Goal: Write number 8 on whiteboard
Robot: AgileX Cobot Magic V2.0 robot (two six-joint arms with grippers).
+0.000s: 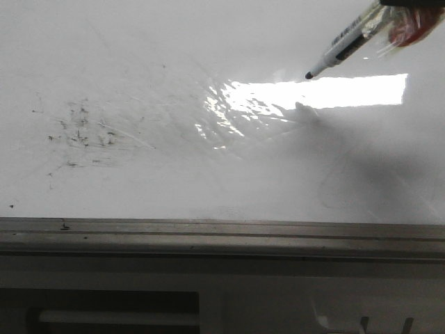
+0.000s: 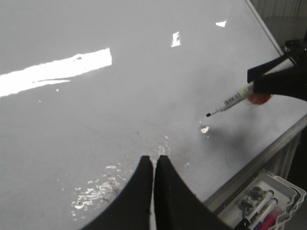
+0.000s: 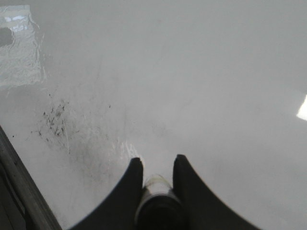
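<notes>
No figure 8 shows on the whiteboard [image 1: 174,62] yet; only scattered specks [image 1: 78,129] and smudges at its left part. Right gripper [image 3: 157,178] jaws clenched on a marker [image 1: 344,47], black tip down, hanging just above the board beside the bright glare patch [image 1: 313,92]. Tip and its shadow sit close together but apart, so probably no contact yet. Left gripper [image 2: 154,167] jaws pressed together, holding nothing, hovering over the board near its ledge [image 1: 222,233].

Risks, as a judgement: the marker is held slanted, so a shallow press could skip and leave broken strokes; a hard press could twist it within the jaws. The glare may also hide thin ink from the front camera.

Left wrist view alone shows the whole marker, the gap beneath its tip, and a tray of spare markers [image 2: 268,201] beyond the board edge. Right wrist view shows the grip on the barrel but not the tip.
</notes>
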